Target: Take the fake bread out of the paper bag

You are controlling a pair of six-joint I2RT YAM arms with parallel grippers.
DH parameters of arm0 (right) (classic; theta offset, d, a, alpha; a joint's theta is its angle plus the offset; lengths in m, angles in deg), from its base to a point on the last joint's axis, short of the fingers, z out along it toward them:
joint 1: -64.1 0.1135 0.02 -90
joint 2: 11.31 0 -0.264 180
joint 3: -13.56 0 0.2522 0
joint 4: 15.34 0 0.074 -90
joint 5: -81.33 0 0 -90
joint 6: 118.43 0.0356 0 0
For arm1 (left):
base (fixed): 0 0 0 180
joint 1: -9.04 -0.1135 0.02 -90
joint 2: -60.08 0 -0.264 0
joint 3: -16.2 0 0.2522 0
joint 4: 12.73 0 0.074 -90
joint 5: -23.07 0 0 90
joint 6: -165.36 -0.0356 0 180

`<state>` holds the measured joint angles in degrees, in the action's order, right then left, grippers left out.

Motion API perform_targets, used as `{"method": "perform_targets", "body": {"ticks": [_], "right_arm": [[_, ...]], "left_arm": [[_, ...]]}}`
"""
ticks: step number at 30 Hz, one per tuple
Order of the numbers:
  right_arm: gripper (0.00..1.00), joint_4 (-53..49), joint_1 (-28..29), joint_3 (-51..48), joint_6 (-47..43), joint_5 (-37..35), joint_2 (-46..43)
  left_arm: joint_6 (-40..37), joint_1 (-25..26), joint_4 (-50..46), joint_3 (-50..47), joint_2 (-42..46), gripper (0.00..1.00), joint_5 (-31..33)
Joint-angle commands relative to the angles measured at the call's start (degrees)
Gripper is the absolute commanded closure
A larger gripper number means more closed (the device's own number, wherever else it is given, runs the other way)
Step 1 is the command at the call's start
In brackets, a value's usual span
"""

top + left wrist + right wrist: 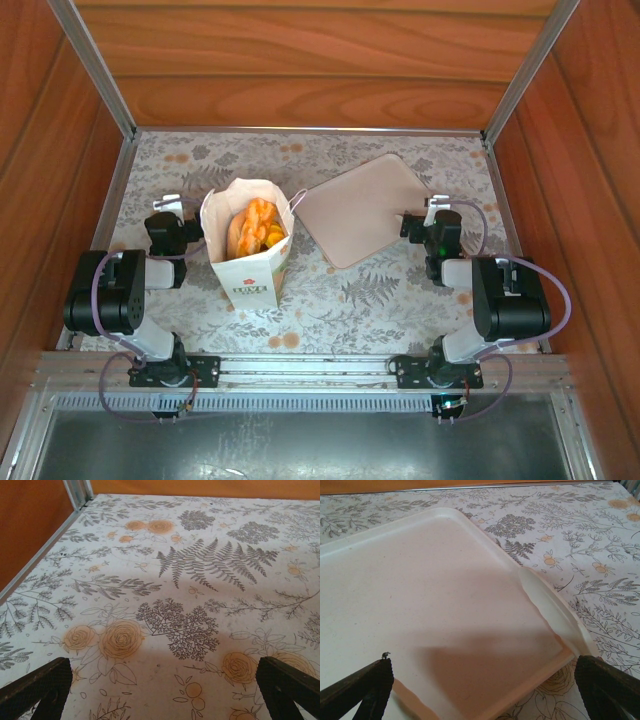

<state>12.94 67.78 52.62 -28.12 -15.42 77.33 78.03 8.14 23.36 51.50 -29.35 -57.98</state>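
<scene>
Nearest, both arms are sitting at the front edge of the bench [400, 300]. The left pincer [172, 215] is hanging low over the flowered bench cloth with its jaws standing wide and gripping nothing. The left wrist view is showing its fingers [40, 685] far apart with bare cloth between them. The right pincer [432, 215] is also gaping wide and empty, hovering over the right corner of the tray [445, 605].

The paper bag [250, 255] is standing upright just to the right of the left pincer, near it but apart, with its mouth opening upward. The tray is lying just beside the bag on the far right side, between the bag and the right pincer. That is making the left arm the nearer one.

The fake bread [255, 228] is sitting inside the bag, showing through the mouth. A braided golden loaf is lying with its long axis running near to far, and orange pieces are packing in on its right. From the left pincer the bread is lying to the right and behind the bag's left wall, so the reach is probably needing to go over the rim and down from above.

The bag's near face is carrying a small red logo [252, 272] above green lettering [250, 290], both too small to read. No other writing is showing.
</scene>
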Motion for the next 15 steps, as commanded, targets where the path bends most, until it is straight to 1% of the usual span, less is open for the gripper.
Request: {"method": "perform_targets", "body": {"ticks": [1,5,8,10,12,15], "right_arm": [[0.0,-1.6,-0.4,1.5,-1.6,2.5,-2.1],[0.0,-5.1,-0.4,2.2,-0.3,-0.1,-5.1],[0.0,-11.0,-0.4,3.4,1.3,-2.2,-8.4],[0.0,-17.3,-0.4,5.1,4.5,-4.8,-10.7],[0.0,-24.1,-0.4,7.2,6.5,-5.4,-12.7],[0.0,-31.0,-0.3,8.7,8.5,-6.5,-16.3]], "left_arm": [[2.4,-0.6,0.3,-0.6,3.2,0.0,3.3],[4.2,-0.6,-0.1,-2.4,7.5,0.0,8.3],[5.0,-0.7,-1.4,-3.4,11.5,0.0,10.6],[5.6,-0.7,-3.6,-3.7,15.4,0.0,11.9],[9.2,-0.8,-8.9,-2.8,20.1,0.0,13.5],[13.1,-1.2,-21.4,1.5,27.7,0.0,10.2]]}}
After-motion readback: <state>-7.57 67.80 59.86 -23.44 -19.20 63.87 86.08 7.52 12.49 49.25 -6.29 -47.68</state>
